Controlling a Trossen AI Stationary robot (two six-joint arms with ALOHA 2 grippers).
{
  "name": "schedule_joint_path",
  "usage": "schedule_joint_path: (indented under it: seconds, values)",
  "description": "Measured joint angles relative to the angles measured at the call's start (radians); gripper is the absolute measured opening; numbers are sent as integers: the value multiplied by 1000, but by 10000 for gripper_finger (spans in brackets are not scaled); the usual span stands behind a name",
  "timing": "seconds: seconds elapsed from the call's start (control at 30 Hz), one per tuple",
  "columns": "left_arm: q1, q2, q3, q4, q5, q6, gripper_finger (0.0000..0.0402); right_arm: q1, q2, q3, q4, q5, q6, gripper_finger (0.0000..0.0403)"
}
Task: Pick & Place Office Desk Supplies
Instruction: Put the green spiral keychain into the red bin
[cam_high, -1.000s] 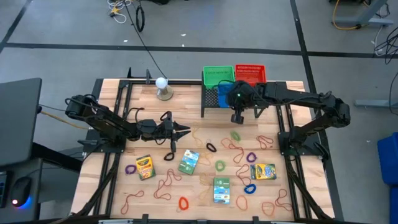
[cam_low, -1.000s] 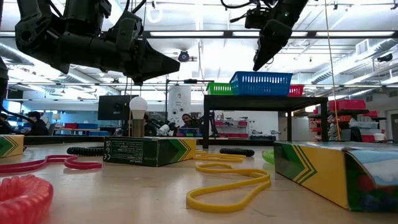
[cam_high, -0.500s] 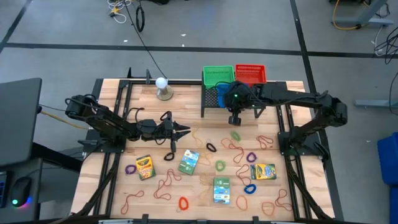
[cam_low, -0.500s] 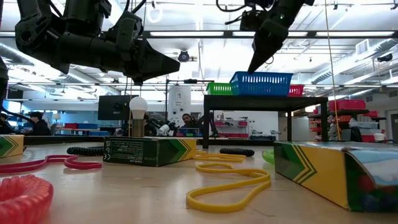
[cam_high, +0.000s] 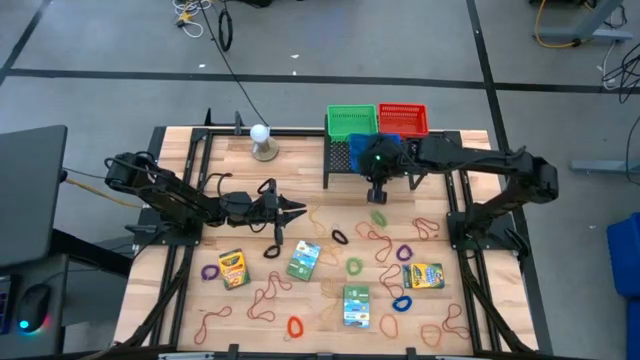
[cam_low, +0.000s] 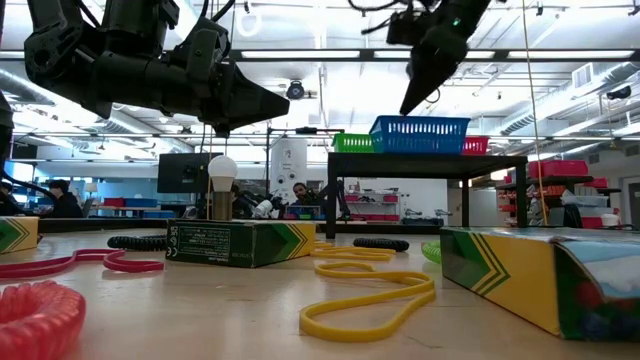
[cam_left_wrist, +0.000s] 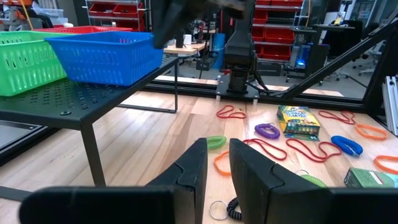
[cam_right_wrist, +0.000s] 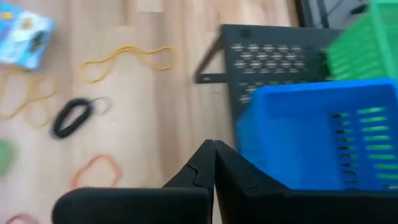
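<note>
Office desk supplies lie scattered on the wooden table: crayon boxes (cam_high: 233, 268) (cam_high: 423, 275) (cam_high: 303, 260) (cam_high: 356, 305), reddish rubber bands (cam_high: 268, 295), and small loops in purple (cam_high: 209, 271), green (cam_high: 378, 216), blue (cam_high: 402, 302) and black (cam_high: 340, 237). My left gripper (cam_high: 303, 210) hovers level over the table's left middle, pointing right. Its fingers (cam_left_wrist: 198, 163) stand a little apart with nothing between them. My right gripper (cam_high: 378, 195) is shut and empty. It hangs high, slanting down, by the near edge of the black rack (cam_right_wrist: 273, 56) and the blue basket (cam_right_wrist: 311, 137).
The black rack (cam_high: 340, 160) at the far middle carries a green basket (cam_high: 351, 121), a red basket (cam_high: 403, 117) and a blue basket (cam_high: 362, 148). A white ball on a round stand (cam_high: 262, 140) sits at the far left. Black frame rails (cam_high: 190, 190) run along both table sides.
</note>
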Motion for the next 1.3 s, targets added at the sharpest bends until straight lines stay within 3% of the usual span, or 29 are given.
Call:
schedule_joint_path:
  seconds: [0.13,0.43,0.77,0.9,1.07,1.3]
  values:
    - [0,0,0,0,0,0,73,51,-48,-88,38,-14,43,7]
    - [0,0,0,0,0,0,73,251,-217,-425,334,33,295,7]
    - [0,0,0,0,0,0,73,508,-254,-744,830,259,606,7]
    - [0,0,0,0,0,0,73,585,-254,-848,963,436,760,7]
    - [0,0,0,0,0,0,73,637,-246,-887,936,618,920,42]
    - [0,0,0,0,0,0,73,620,-226,-890,708,632,1154,154]
